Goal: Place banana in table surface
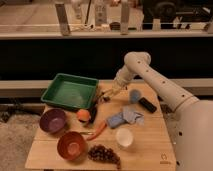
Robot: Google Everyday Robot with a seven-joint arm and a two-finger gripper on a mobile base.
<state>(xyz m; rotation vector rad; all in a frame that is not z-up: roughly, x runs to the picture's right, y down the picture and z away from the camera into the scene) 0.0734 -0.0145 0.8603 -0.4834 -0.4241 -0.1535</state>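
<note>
Yellow and small, the banana (103,95) sits at the tip of the gripper (106,94), just past the right edge of the green tray (65,82). We think the fingers are closed on it, and it looks lifted a little above the bench (145,150) — though we cannot tell for sure if it touches the wood. We judge the carry step is in hand. Next we would need to bring the banana down onto a bare patch of wood, away from the orange fruit (83,115) and carrot (98,130), then let go gently — so it does not roll.
</note>
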